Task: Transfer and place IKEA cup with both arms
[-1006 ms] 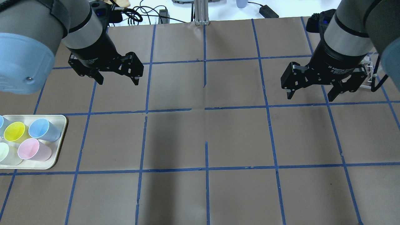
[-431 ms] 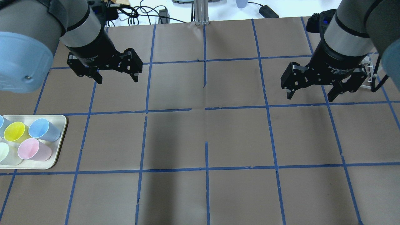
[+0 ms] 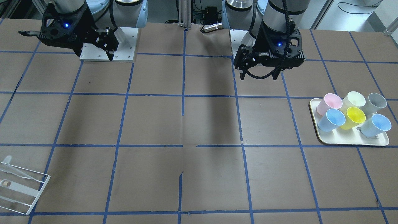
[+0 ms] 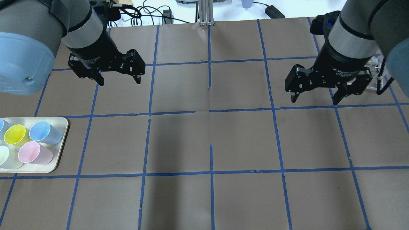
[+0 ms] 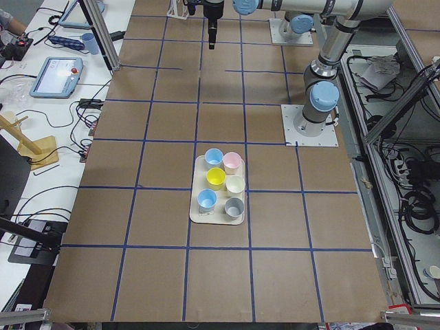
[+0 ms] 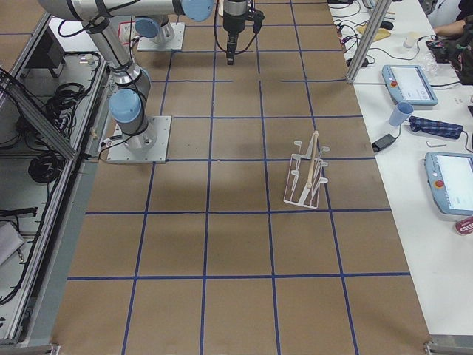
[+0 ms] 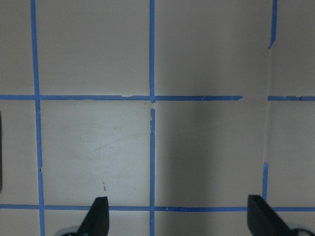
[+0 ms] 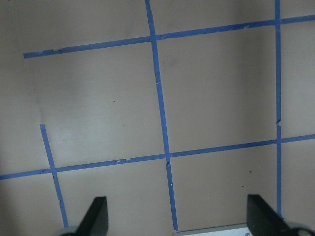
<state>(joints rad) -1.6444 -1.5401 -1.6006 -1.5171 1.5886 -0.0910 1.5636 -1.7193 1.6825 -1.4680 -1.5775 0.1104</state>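
The IKEA cup (image 3: 332, 119) is pale sky-blue and stands on a cream tray (image 3: 351, 143) among other pastel cups, at the corner nearest the table's middle. It also shows in the overhead view (image 4: 44, 132) and the exterior left view (image 5: 214, 157). My left gripper (image 4: 119, 82) is open and empty, hovering above the brown table well beyond the tray; it shows in the front view (image 3: 259, 77) and its wrist view (image 7: 179, 219). My right gripper (image 4: 314, 100) is open and empty over the table's other side, seen also in its wrist view (image 8: 179, 216).
On the tray (image 4: 62, 140) stand a yellow cup (image 4: 16, 134), a pink cup (image 4: 33, 152), a grey cup (image 3: 376, 102) and a blue-inside cup with a greyer wall (image 3: 376, 124). A white wire rack (image 3: 18, 189) stands beyond the right gripper. Blue tape lines grid the table.
The left gripper has shifted slightly away from me and turned a little. The right gripper has shifted slightly to the left. Both stay open; the cups have not moved.
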